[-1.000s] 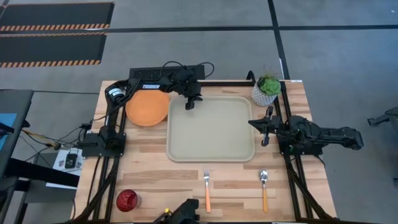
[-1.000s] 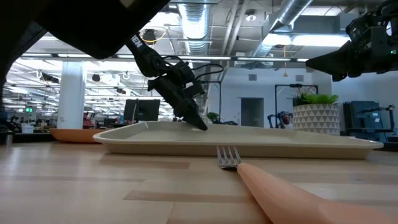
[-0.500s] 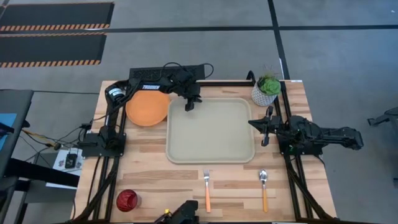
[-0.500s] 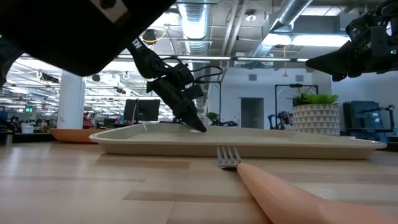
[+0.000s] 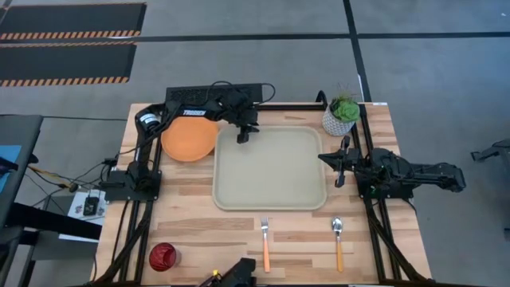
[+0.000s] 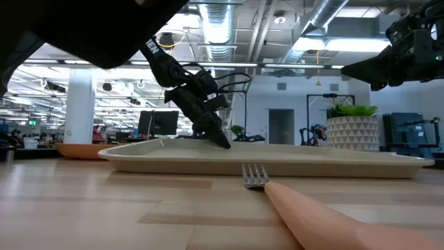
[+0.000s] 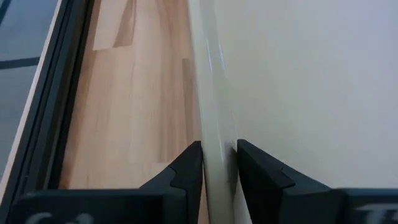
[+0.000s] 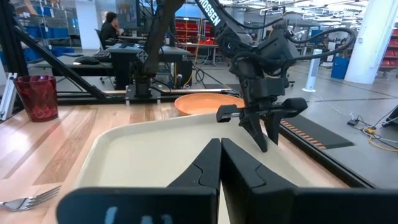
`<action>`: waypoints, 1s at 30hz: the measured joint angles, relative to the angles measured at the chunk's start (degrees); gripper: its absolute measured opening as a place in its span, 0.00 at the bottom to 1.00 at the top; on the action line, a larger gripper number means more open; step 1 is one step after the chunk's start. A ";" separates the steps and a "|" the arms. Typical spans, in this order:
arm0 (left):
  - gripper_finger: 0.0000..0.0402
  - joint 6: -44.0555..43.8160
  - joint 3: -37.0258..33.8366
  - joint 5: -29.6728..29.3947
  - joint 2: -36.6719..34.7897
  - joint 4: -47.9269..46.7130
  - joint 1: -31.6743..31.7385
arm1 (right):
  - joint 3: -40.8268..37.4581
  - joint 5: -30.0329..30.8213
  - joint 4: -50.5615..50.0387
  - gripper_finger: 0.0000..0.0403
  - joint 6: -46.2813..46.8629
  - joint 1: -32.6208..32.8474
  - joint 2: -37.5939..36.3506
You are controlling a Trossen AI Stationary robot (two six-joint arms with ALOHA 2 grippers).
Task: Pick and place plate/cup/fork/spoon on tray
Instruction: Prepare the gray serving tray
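On the wooden table's near left corner stands the red cup (image 5: 162,257). Farther back on the left lies the orange plate (image 5: 189,138), just beside the tray (image 5: 271,199), which holds nothing yet. The left gripper (image 5: 244,135) sits at the tray's far left rim; its wrist view shows the two fingers straddling the rim (image 7: 214,158), one on each side with slight gaps, a loose hold rather than a firm pinch. Near the front edge lie the fork (image 5: 264,241) and, to its right, the spoon (image 5: 338,241). The right gripper (image 5: 341,163) waits beside the tray's right edge, fingers pressed together, empty. The step looks like positioning the tray. Next, the left gripper must clear the rim and reach for the plate.
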 joint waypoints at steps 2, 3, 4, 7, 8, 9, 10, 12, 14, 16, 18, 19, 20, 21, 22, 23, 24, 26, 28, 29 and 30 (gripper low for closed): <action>0.22 0.70 0.02 -0.46 0.00 0.13 -0.25 | 0.00 0.01 0.00 0.08 -0.01 -0.01 0.00; 0.23 0.77 0.04 -0.69 0.00 0.20 -0.30 | 0.01 0.00 -0.02 0.08 -0.01 0.00 0.01; 0.24 0.77 0.08 -0.78 0.00 0.14 -0.30 | 0.01 0.00 -0.02 0.08 -0.01 -0.01 0.02; 0.25 0.68 0.63 -1.01 0.00 0.04 -0.30 | 0.02 0.02 0.00 0.08 0.00 0.00 0.02; 0.25 0.63 0.82 -1.53 -0.07 0.06 -0.30 | 0.02 0.02 -0.02 0.08 -0.02 -0.02 0.02; 0.25 0.55 0.99 -2.25 -0.24 -0.40 -0.29 | 0.00 0.00 0.00 0.08 -0.01 0.00 0.02; 0.26 0.51 1.28 -2.82 -0.42 -1.04 -0.28 | 0.01 0.00 -0.01 0.08 -0.02 -0.02 0.02; 0.26 0.50 1.97 -2.98 -1.36 -2.36 -0.28 | 0.02 0.00 0.00 0.08 0.00 -0.02 0.02; 0.25 0.15 2.61 -2.48 -2.73 -2.69 -0.26 | 0.01 0.00 0.00 0.08 -0.02 0.00 0.02; 0.25 -0.55 2.62 -1.93 -4.32 -3.02 -0.39 | 0.00 0.02 -0.02 0.08 -0.02 -0.02 0.02; 0.23 -1.63 2.62 -1.88 -5.76 -3.77 -0.86 | 0.00 0.02 -0.01 0.08 0.00 -0.01 0.02; 0.22 -1.94 2.62 -1.58 -6.45 -4.14 -1.16 | 0.02 0.00 -0.01 0.08 -0.02 -0.01 0.02; 0.20 -2.26 2.62 -1.18 -7.30 -4.89 -1.45 | 0.02 0.02 -0.01 0.08 -0.01 -0.01 0.02; 0.18 -2.32 2.52 -0.87 -8.09 -5.48 -1.83 | 0.00 0.02 0.00 0.08 -0.02 0.00 0.02; 0.16 -2.43 2.07 -0.57 -8.93 -5.41 -2.22 | 0.00 0.02 -0.02 0.08 -0.02 0.00 0.02; 0.13 -2.64 1.25 -0.38 -9.82 -5.45 -2.69 | 0.00 0.02 0.00 0.08 -0.02 0.00 0.02; 0.11 -2.75 0.35 -0.38 -10.58 -5.64 -3.27 | 0.01 0.02 -0.01 0.08 -0.02 -0.01 0.02; 0.06 -3.26 -1.58 -0.38 -12.06 -7.38 -4.36 | 0.02 0.01 0.00 0.08 -0.02 0.00 0.02; 0.02 -3.84 -3.83 -0.51 -14.02 -8.30 -5.57 | 0.00 0.02 -0.01 0.08 -0.01 -0.02 0.02; 0.01 -4.51 -4.84 -0.89 -15.17 -8.84 -6.20 | 0.00 0.00 0.00 0.08 -0.02 0.00 0.02; 0.01 -5.20 -5.69 -1.59 -16.32 -9.67 -6.85 | 0.02 0.00 0.00 0.08 0.00 0.00 0.02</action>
